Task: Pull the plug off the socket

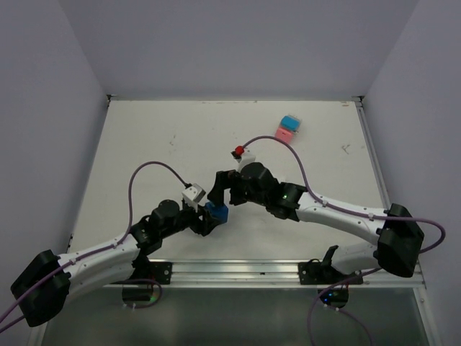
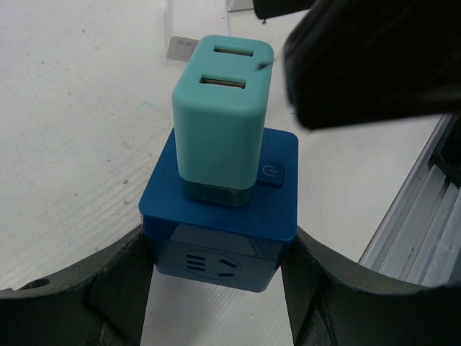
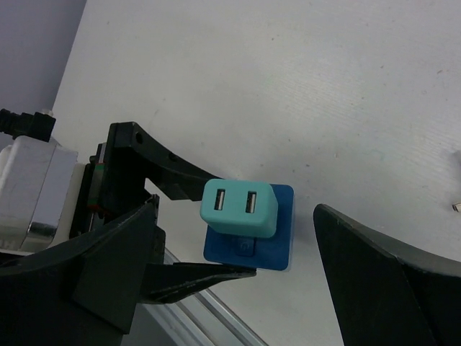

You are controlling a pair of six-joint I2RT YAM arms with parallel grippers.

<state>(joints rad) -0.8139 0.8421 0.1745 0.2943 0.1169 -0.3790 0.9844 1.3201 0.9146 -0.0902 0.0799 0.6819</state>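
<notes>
1. The left gripper (image 2: 216, 277) is closed on the blue socket (image 2: 216, 231). One finger presses each side of the cube, low down near its base.
2. The teal plug (image 2: 223, 122) stands seated in the socket's top face, above the left jaws. Its two slots face up, and it sits beside the small power button.
3. The right gripper (image 3: 238, 216) is spread wide, with the plug in the gap between its jaws. There is clear space on either side of the plug, and neither finger touches it.
4. In the left wrist view, one right finger (image 2: 374, 65) hangs just beside the plug's upper corner.
5. The socket is held up in the air, well clear of the white table (image 1: 180, 137).
6. A pink block and a blue block (image 1: 288, 128) lie well beyond both jaws, towards the far side.
</notes>
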